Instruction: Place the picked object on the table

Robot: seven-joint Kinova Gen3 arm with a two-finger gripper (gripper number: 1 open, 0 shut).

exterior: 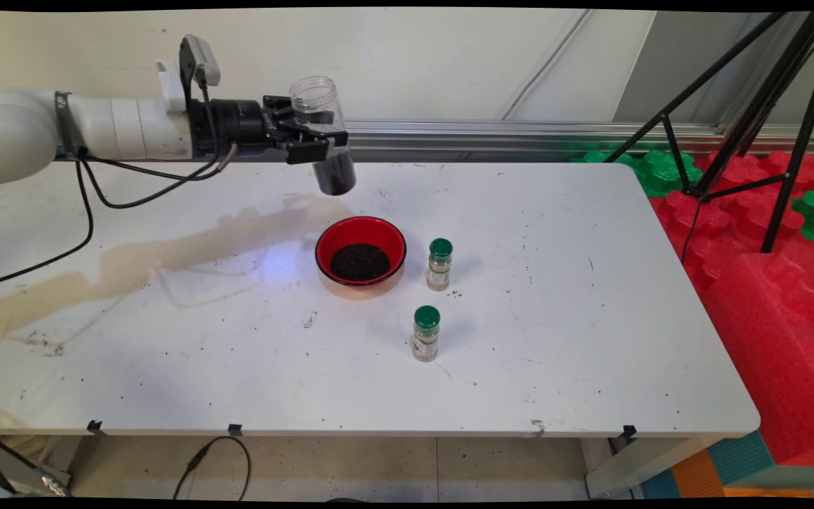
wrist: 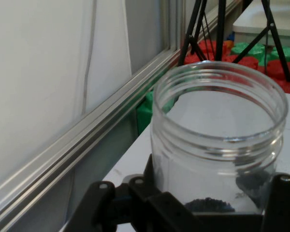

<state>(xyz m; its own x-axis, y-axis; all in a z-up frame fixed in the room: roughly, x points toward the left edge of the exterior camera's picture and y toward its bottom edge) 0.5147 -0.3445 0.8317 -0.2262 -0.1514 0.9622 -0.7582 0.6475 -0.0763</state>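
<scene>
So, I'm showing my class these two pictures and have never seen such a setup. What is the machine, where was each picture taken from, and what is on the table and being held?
The white machine is a robot arm; the black end effector is its hand. The main view comes from a fixed camera looking down across the white table. The hand view comes from a camera on the hand, looking along it. The hand is shut on a clear, lidless jar with dark grains at its bottom, held upright above the table. Below it stands a red bowl holding dark grains. Beside the bowl are two small green-capped bottles, both upright.
</scene>
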